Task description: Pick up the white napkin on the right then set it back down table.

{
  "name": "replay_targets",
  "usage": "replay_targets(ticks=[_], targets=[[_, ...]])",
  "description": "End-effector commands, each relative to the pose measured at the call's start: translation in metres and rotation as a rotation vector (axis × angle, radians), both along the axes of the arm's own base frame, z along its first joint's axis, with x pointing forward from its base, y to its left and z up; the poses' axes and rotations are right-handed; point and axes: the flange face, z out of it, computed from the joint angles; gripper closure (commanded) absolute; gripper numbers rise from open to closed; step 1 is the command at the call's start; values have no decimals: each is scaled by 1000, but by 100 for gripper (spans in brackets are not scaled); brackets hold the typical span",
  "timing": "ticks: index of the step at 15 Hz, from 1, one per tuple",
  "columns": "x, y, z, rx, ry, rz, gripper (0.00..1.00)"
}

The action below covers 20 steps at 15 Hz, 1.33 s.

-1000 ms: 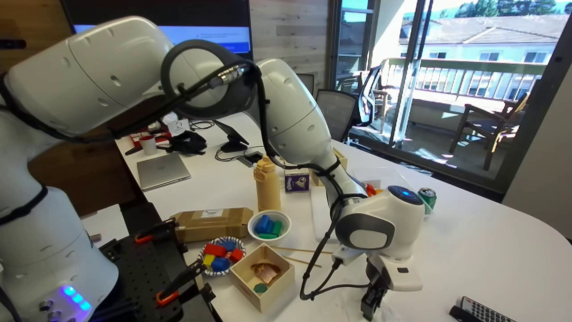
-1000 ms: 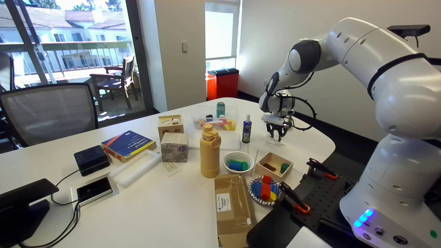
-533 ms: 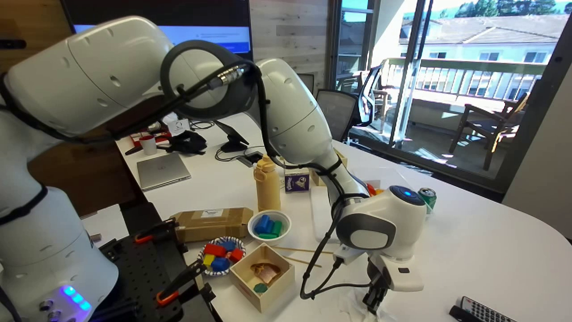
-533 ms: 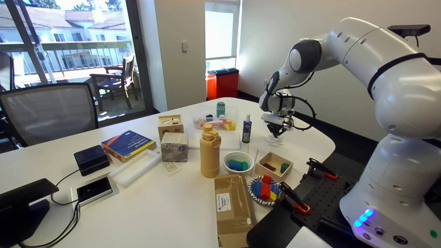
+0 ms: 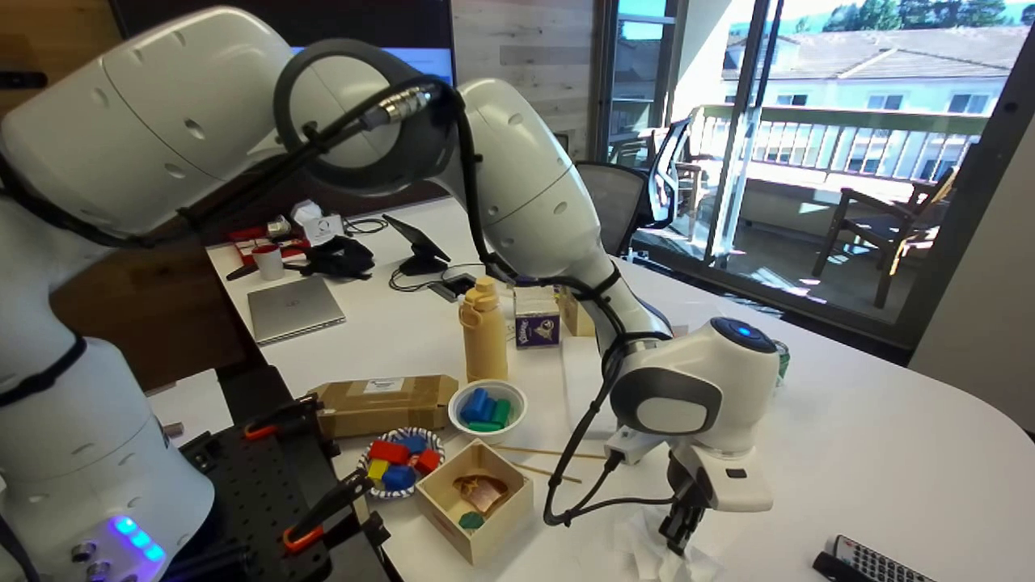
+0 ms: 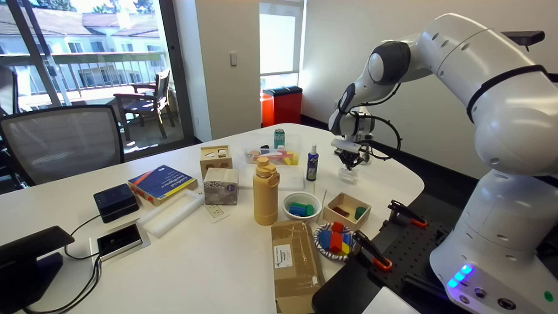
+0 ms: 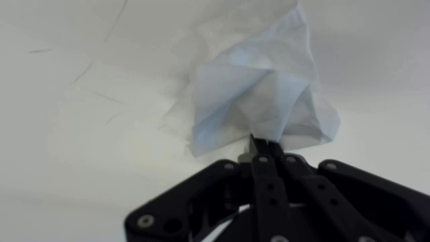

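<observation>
The white napkin (image 7: 255, 90) is crumpled, thin and bluish in its folds. In the wrist view a pinched fold of it runs up to the black fingertips, which are together on it. My gripper (image 7: 267, 140) is shut on this fold, and the rest of the cloth spreads out below. In both exterior views the gripper (image 5: 676, 543) (image 6: 350, 166) points down close over the table, with the napkin (image 5: 647, 556) (image 6: 348, 176) hanging under its tips. Whether the lower folds still touch the tabletop I cannot tell.
A wooden box (image 5: 503, 529) stands beside the napkin, with two thin sticks (image 5: 550, 452) behind it. A remote (image 5: 877, 563) lies on the gripper's far side from the box. A blue spray bottle (image 6: 312, 166) and a white bowl (image 6: 285, 209) stand nearby.
The jaws, open a second ago over the napkin, have come together on it. The arm has since risen slightly, and the napkin is bunched and drawn upward with the gripper.
</observation>
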Motion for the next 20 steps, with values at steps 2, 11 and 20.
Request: replay_targets(ticks=[2,11,20], targets=[[-10,21,48,152,105,56,100],[-21,56,23,592,454,94,100],[-16,70,-68,761,572,97,100]])
